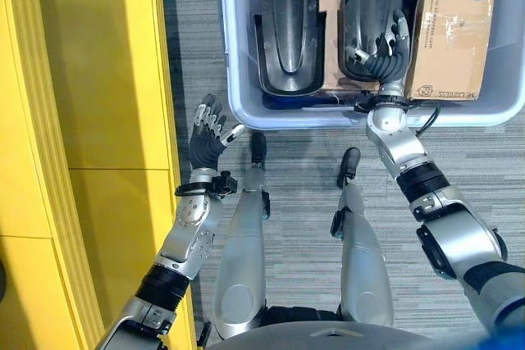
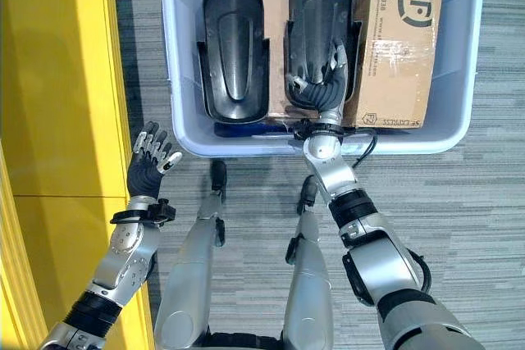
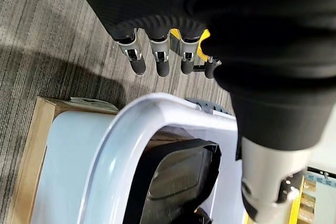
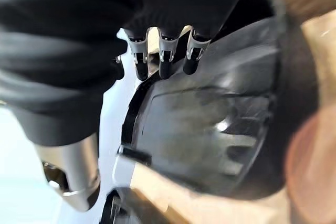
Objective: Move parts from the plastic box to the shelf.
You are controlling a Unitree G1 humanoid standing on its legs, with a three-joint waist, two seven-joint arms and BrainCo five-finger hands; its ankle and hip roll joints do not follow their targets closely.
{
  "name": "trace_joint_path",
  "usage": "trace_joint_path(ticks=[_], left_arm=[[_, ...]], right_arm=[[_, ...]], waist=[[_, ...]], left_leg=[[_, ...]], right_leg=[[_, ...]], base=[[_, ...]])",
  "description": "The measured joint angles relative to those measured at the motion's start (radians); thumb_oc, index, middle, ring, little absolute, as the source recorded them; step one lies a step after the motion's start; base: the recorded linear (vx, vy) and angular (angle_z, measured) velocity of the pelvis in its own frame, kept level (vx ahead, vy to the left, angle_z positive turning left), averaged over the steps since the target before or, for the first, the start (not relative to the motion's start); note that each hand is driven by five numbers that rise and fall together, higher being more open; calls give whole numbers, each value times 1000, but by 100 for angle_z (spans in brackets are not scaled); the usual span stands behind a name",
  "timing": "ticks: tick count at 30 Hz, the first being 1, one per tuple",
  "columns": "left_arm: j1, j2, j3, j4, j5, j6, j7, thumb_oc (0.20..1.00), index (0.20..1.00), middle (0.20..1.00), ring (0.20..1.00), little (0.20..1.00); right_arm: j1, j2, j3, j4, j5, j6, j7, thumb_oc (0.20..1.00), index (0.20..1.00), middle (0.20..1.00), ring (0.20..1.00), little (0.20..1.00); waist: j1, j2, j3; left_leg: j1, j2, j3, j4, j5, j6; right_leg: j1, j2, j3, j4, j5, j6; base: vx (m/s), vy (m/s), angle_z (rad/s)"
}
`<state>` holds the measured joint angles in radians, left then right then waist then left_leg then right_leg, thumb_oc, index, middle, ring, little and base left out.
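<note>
- The plastic box (image 1: 238, 79) is pale blue-grey with a rounded rim, and sits on the grey carpet.
- Two black moulded parts lie side by side in it, long and shell-shaped, each with a raised ridge down the middle: the left part (image 1: 289, 22) and the right part (image 1: 371, 6).
- A brown cardboard carton (image 1: 453, 22) lies flat at the box's right end, just beside the right part.
- The yellow shelf (image 1: 82, 120) stands left of the box.

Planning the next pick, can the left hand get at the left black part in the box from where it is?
Probably yes. The left hand hangs open outside the plastic box, near its corner. The left black part lies uncovered just inside, with nothing above it; the hand must lift over the rim.
</note>
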<state>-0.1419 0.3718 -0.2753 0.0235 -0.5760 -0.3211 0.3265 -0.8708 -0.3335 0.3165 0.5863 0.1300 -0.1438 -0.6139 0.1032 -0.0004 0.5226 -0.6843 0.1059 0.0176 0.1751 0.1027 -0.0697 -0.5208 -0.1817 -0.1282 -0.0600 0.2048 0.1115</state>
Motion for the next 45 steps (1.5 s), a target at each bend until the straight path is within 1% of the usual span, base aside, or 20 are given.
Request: trace_joint_path(ticks=[6, 10, 15, 22, 27, 33, 35, 36, 38, 39, 43, 45], left_arm=[[0, 9, 1, 0, 0, 0, 1, 1000, 1000, 1000, 1000, 1000], [-1, 9, 0, 0, 0, 0, 1, 1000, 1000, 1000, 1000, 1000], [-1, 14, 0, 0, 0, -1, 1, 1000, 1000, 1000, 1000, 1000], [-1, 14, 0, 0, -1, -1, 1, 1000, 1000, 1000, 1000, 1000], [-1, 14, 0, 0, -1, -1, 0, 1000, 1000, 1000, 1000, 1000], [-2, 13, 2, 0, -1, -1, 0, 1000, 1000, 1000, 1000, 1000], [-2, 13, 3, 0, -1, 0, 0, 1000, 1000, 1000, 1000, 1000], [0, 13, 9, 0, 0, 0, 1, 1000, 1000, 1000, 1000, 1000], [0, 12, 20, 0, 0, 2, 1, 1000, 1000, 1000, 1000, 1000], [-1, 11, 23, 0, 1, 3, 1, 1000, 1000, 1000, 1000, 1000], [3, 11, 35, 0, 9, 5, 2, 1000, 1000, 1000, 1000, 1000], [4, 12, 46, 0, 10, 5, 2, 1000, 1000, 1000, 1000, 1000]], right_arm=[[-33, 3, 35, 10, -41, 22, 16, 1000, 1000, 1000, 1000, 1000], [-50, 3, 54, 46, -66, 41, 25, 1000, 1000, 1000, 1000, 1000], [-75, 12, 87, 107, -67, 47, 45, 1000, 1000, 1000, 1000, 1000], [-81, 16, 96, 134, -52, 44, 75, 1000, 1000, 1000, 1000, 1000], [-77, 19, 120, 115, 0, 29, 111, 1000, 1000, 1000, 1000, 1000], [-5, 17, 136, -26, 38, 27, 158, 1000, 1000, 1000, 1000, 1000], [52, 14, 135, -113, 55, 26, 167, 1000, 1000, 1000, 1000, 1000], [132, -6, 135, -235, 66, 23, 182, 1000, 1000, 1000, 1000, 1000], [161, -8, 140, -257, 68, 14, 204, 1000, 1000, 1000, 1000, 1000], [213, -15, 140, -312, 76, 13, 227, 1000, 1000, 1000, 1000, 1000], [267, -31, 138, -378, 85, 3, 253, 1000, 1000, 1000, 1000, 1000], [314, -47, 123, -452, 85, 2, 271, 1000, 1000, 1000, 1000, 1000]], waist=[[12, 0, 0], [28, -1, 0], [31, -2, 1], [30, -2, 1], [27, -3, 1], [25, -8, 4], [22, -13, 5], [20, -21, 8], [12, -28, 11], [8, -30, 12], [-3, -35, 13], [-4, -35, 13]], left_leg=[[-15, -2, -21, 6, 1, -1], [-27, -4, -31, 8, 5, -2], [-28, -6, -41, 8, 7, -2], [-29, -6, -54, 8, 11, -3], [-29, -6, -55, 9, 13, -4], [-29, -5, -55, 10, 13, -4], [-30, -6, -56, 10, 13, -4], [-30, -6, -56, 10, 13, -4], [-30, -5, -56, 14, 13, -4], [-32, -5, -57, 14, 13, -4], [-32, -4, -57, 15, 12, -4], [-33, -5, -57, 15, 12, -4]], right_leg=[[2, 1, -22, 0, 0, 0], [3, 2, -38, 0, -2, -2], [7, 1, -45, 0, -2, -2], [10, 4, -53, 2, -2, -2], [10, 4, -54, 5, -2, -2], [10, 5, -54, 6, -3, -2], [10, 5, -55, 6, -4, -2], [10, 5, -55, 7, -5, -2], [10, 6, -55, 8, -5, -2], [10, 7, -55, 8, -6, -3], [10, 7, -55, 9, -8, -5], [10, 6, -56, 9, -10, -4]], base=[[5, -4, 7], [5, 1, 10], [2, -2, 3], [0, 0, 0], [0, 0, 0], [0, 0, 0], [0, 0, 0], [0, 0, 0], [0, 0, 0], [0, 0, 0], [0, 0, 0], [0, 0, 0]])
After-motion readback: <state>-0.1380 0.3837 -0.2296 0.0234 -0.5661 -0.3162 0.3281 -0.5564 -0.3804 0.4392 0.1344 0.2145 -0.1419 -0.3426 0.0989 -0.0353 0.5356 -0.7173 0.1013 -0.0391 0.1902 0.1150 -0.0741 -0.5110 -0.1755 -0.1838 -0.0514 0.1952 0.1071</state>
